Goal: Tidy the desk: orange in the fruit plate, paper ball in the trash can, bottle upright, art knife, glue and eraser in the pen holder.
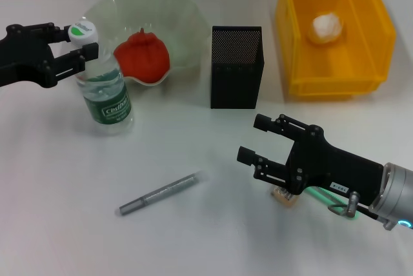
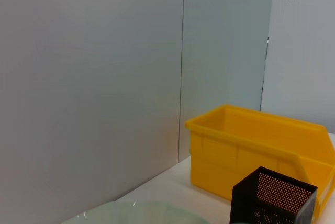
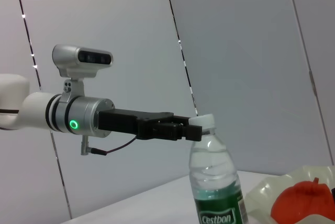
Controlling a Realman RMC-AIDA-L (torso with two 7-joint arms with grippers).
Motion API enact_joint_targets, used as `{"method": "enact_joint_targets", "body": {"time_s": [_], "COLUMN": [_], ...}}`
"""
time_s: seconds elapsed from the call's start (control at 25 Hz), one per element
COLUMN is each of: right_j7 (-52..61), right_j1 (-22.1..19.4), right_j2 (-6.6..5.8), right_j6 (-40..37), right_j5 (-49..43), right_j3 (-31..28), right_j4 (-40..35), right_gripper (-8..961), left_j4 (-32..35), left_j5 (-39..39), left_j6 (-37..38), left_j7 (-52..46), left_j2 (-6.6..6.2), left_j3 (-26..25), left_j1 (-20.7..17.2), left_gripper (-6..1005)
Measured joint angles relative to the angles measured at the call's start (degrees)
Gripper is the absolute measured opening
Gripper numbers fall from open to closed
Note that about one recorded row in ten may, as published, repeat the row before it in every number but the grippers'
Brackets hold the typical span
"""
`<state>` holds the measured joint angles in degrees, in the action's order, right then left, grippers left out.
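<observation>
At upper left, the upright bottle (image 1: 103, 82) is clamped at its cap by the left gripper (image 1: 82, 49), while the right gripper (image 1: 253, 139) is held apart at lower right.

Left wrist cam: bright yellow rectangular plastic trash can (image 2: 261, 153) sits on the white tabletop (image 2: 167, 185), with grey wall panels (image 2: 104, 77) behind it. Tall square black metal-mesh pen holder (image 2: 272, 198) stands just in front of the bin, overlapping its lower wall in this view. Pale-green translucent fruit plate rim (image 2: 141, 212) is just visible at the near edge, apart from the holder.
</observation>
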<state>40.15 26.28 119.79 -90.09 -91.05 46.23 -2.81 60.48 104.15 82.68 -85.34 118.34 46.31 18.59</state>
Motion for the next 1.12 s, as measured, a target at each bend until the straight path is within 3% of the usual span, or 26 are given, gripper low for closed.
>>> {"method": "enact_joint_targets", "body": {"time_s": [0.4,0.6,0.84,1.12], "right_j7": [0.0,0.1,0.1,0.1], "right_j1": [0.0,0.0,0.0,0.2], "right_j2": [0.0,0.0,0.0,0.0], "right_j6": [0.0,0.0,0.0,0.0], "right_j5": [0.0,0.0,0.0,0.0], "right_j3": [0.0,0.0,0.0,0.0], "right_j4": [0.0,0.0,0.0,0.0], "right_gripper": [718,719,719,718], "left_j4": [0.0,0.3,0.6,0.0], "left_j5": [-0.6,-4.7,-9.1,-12.7], "left_j6": [0.0,1.7,8.3,15.8], "left_j7": [0.0,0.0,0.0,1.3], "left_j2": [0.05,-0.12,-0.29,-0.27], "left_j3": [0.0,-0.3,-4.4,-4.9], "left_j1": [-0.1,-0.8,-0.6,-0.4], "left_gripper": [594,633,666,696]}}
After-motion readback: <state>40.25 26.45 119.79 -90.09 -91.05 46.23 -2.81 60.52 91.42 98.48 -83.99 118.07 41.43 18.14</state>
